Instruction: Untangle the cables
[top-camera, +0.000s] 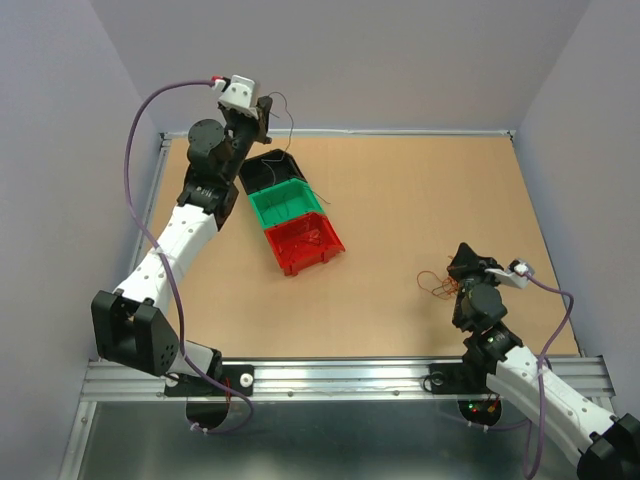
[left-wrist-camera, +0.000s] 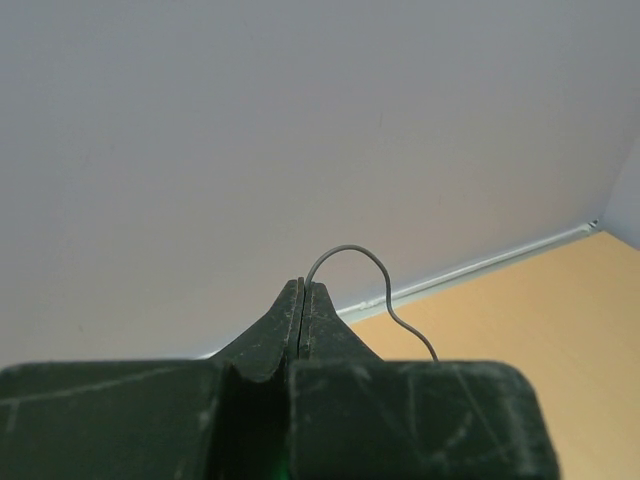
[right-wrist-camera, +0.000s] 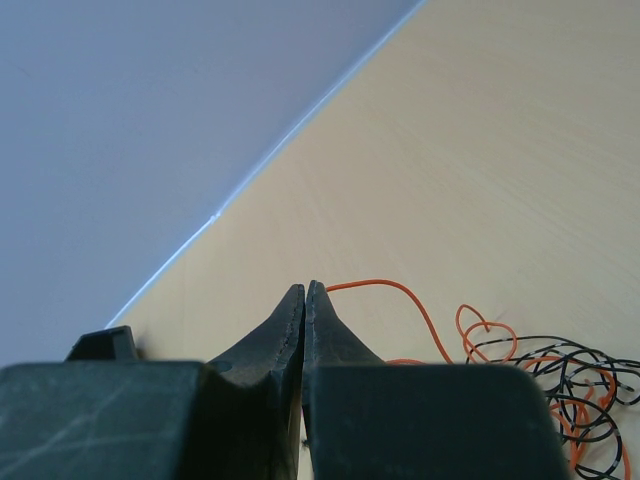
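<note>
My left gripper (top-camera: 264, 110) is raised at the back left, above the black bin. It is shut on a thin dark cable (left-wrist-camera: 352, 249) that loops out of its closed tips (left-wrist-camera: 303, 284) and hangs down; the cable also shows in the top view (top-camera: 285, 108). My right gripper (top-camera: 460, 268) is low over the table at the front right. Its jaws (right-wrist-camera: 306, 288) are shut, and an orange cable (right-wrist-camera: 398, 287) runs from their tip to a tangle of orange and black cables (right-wrist-camera: 560, 385). That tangle (top-camera: 437, 284) lies on the table just left of the gripper.
Three open bins stand in a diagonal row at the back left: black (top-camera: 268, 172), green (top-camera: 288, 205) and red (top-camera: 305, 243), with thin wires in the red one. Grey walls enclose the wooden table (top-camera: 420, 200). A metal rail (top-camera: 340, 375) runs along the near edge.
</note>
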